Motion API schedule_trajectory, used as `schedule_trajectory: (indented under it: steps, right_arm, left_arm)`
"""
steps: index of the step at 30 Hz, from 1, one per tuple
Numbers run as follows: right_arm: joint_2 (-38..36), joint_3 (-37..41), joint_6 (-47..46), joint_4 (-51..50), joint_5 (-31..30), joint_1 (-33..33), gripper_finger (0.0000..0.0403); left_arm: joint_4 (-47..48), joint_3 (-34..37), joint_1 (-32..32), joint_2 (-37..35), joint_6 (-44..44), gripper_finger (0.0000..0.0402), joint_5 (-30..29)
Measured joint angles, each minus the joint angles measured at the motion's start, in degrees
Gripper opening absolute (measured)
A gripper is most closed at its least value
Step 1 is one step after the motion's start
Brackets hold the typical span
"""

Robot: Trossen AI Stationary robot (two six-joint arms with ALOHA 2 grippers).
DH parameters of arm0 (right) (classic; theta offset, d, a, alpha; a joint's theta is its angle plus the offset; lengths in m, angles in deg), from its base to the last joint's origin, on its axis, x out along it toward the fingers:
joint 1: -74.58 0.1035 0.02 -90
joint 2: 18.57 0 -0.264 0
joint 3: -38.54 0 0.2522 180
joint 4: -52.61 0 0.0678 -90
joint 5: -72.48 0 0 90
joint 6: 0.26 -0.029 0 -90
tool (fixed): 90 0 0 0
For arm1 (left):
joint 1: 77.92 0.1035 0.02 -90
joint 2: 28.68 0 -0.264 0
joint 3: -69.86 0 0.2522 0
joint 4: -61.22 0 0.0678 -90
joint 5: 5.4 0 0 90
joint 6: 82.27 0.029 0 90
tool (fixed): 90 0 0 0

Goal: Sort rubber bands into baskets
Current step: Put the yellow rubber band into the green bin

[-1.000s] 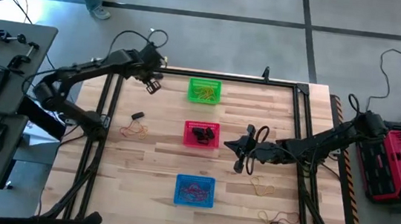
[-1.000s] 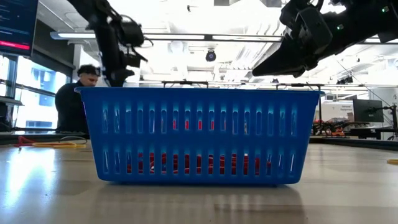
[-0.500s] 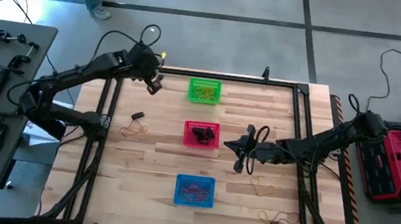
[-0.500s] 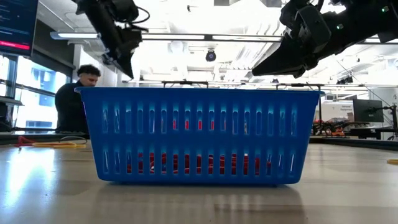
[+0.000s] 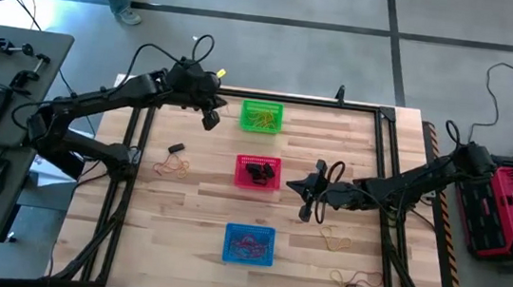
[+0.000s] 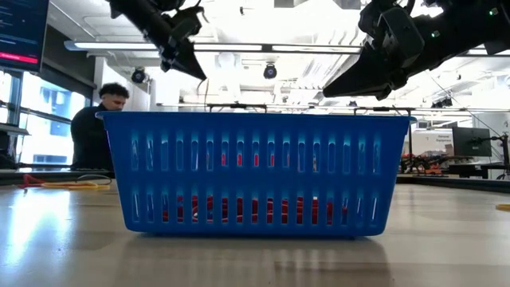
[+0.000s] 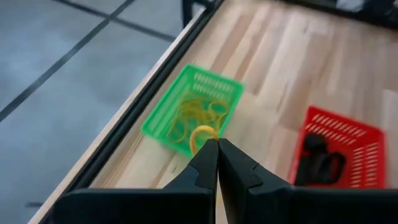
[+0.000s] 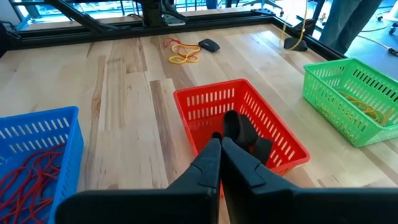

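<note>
Since a second ago, the left arm has swung along the far edge of the tabletop point(image 5: 182, 212) toward the green basket point(image 5: 261, 117), so the left gripper point(image 5: 209, 119) now hangs just beside that basket's outer side; the right arm has not moved. In the left wrist view its fingers point(image 7: 205, 163) are clenched on a yellow-tan rubber band point(image 7: 201, 135), whose loop sticks out past the tips, with the green basket and its yellow-tan bands point(image 7: 199, 115) directly beyond and the red basket point(image 7: 336, 149) off to one side.

The right gripper point(image 5: 310, 184) hovers just beside the red basket point(image 5: 257, 172), fingers point(image 8: 211, 163) pressed together with nothing visible between them. Black bands point(image 8: 241, 130) lie in the red basket just past the tips; the blue basket point(image 8: 38, 149) with red-orange bands point(image 8: 28, 171) sits to one side, the green basket point(image 8: 351, 96) to the other.

Farther beyond, loose bands point(image 8: 181, 53) lie by a small dark object point(image 8: 209, 45). More loose bands point(image 5: 335, 236) rest on the tabletop behind the right gripper, well apart from the baskets.
</note>
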Motion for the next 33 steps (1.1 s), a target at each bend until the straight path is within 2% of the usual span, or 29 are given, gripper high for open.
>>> schedule_trajectory:
  steps: [5,13,26,33]
  right_arm:
    - [0.0,0.0,1.3,0.3,-0.4,0.0,0.0]
    - [0.0,0.0,1.1,0.2,-0.5,0.0,0.0]
    - [0.0,0.0,1.2,0.0,-0.3,0.0,0.0]
    - [0.0,0.0,1.2,-0.1,0.1,0.0,0.0]
  left_arm:
    - [-1.9,-4.3,-1.9,2.9,-0.1,0.0,0.3]
    - [-3.7,-11.4,-3.5,11.6,2.3,0.0,0.3]
    - [-11.1,-12.4,-1.0,22.7,5.0,0.0,0.6]
    - [-13.8,-12.4,-0.7,28.4,5.5,0.0,5.2]
